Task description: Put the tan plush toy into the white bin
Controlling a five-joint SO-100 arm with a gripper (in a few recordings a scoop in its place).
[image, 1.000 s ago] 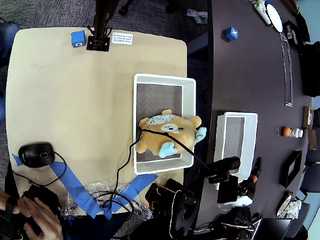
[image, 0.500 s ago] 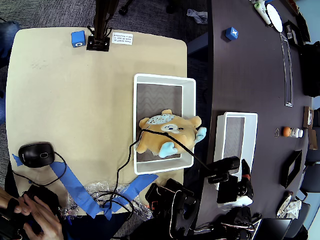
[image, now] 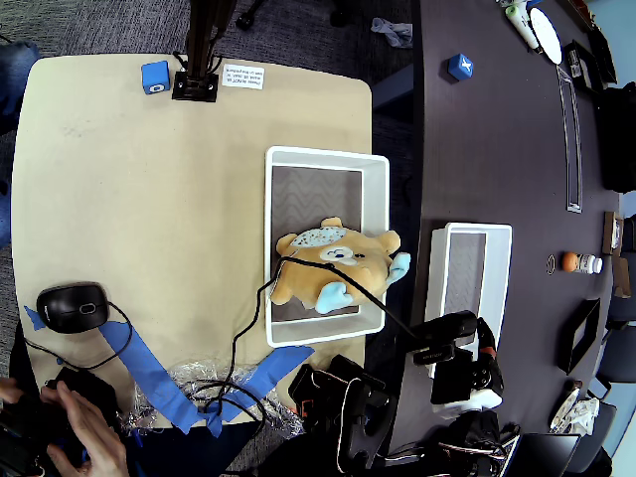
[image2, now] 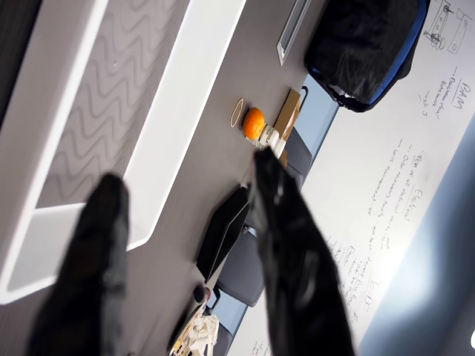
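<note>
I see the soft tan plush toy (image: 333,266) slumped in the thick-rimmed white bin (image: 376,214) (zigzag floor). My gripper (image2: 189,222) is well apart from both, its black jaws spread, empty.

tan plush toy (image: 336,266) hides part of white bin (image: 375,199) floor; a cable crosses the toy. hand (image2: 189,274) fingers blurred, cut off at bottom edge in wrist view.

A black cable (image: 298,268) crosses the white bin (image: 373,243).
</note>
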